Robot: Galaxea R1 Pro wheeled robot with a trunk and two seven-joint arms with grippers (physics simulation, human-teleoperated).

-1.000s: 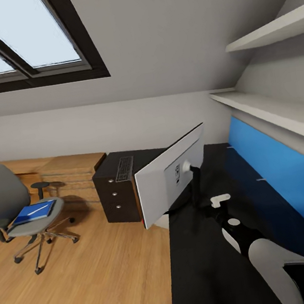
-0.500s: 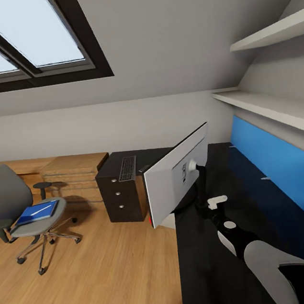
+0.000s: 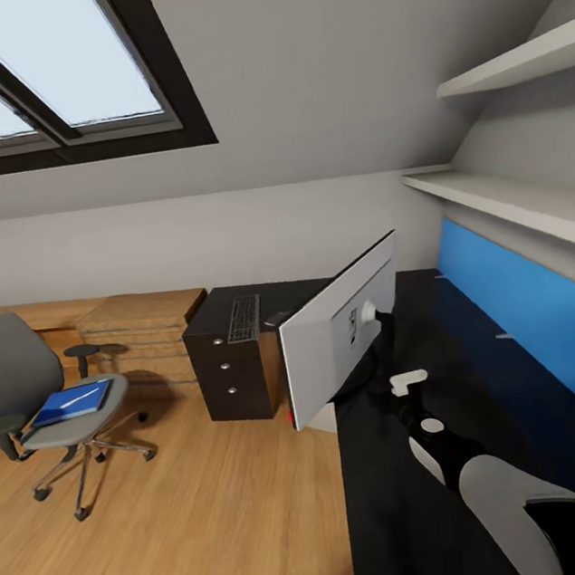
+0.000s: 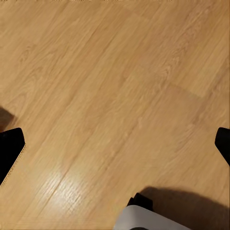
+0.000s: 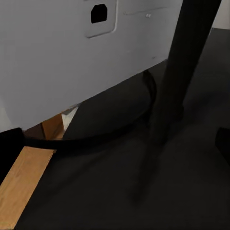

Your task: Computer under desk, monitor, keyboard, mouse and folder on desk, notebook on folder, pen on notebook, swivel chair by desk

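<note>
With its fingers apart, the right gripper (image 5: 120,134) is by the monitor (image 3: 345,339) stalk (image 5: 179,72); the monitor, near the desk (image 3: 401,509) edge, could be toppled.

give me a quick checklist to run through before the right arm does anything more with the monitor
1. Large thin flat monitor with its pale grey back toward the camera is on the black-topped desk: ok, its ring base rests on the desk top.
2. Monitor fully over the desk: not ok, its lower corner overhangs the desk edge above the wood floor.
3. Right gripper fingers around the black stalk: not ok, the fingers sit wide at both sides, open.
4. Slim dark-keyed keyboard on the desk: not ok, it lies on the dark three-drawer unit.
5. Blue folder moved: not ok, it lies on the grey swivel chair.
</note>
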